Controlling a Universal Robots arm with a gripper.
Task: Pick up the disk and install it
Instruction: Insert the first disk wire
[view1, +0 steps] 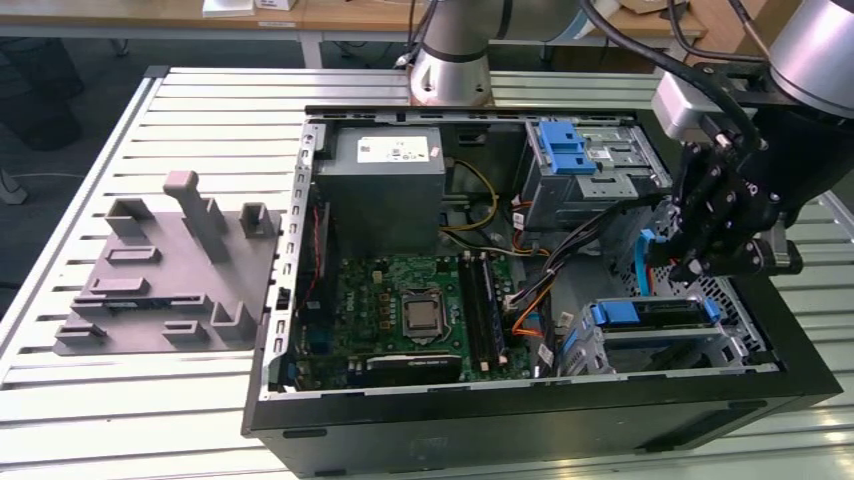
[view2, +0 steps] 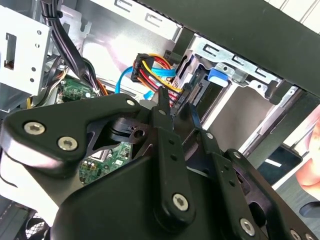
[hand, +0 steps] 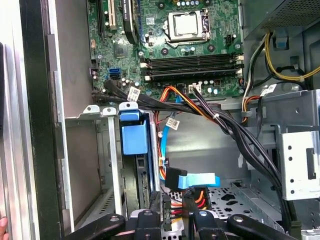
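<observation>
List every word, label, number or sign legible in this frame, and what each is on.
None can be read.
White sticker on the grey power-supply box: print too small.
Small white tags on the black cables: print blurred.
Markings on the motherboard: too small.
The disk sits in its bay near the gripper; no label readable.

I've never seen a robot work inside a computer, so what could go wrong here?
The gripper sits right among the coloured wires; it could snag or tug them. The black cable bundle crosses close by and might get caught too.
</observation>
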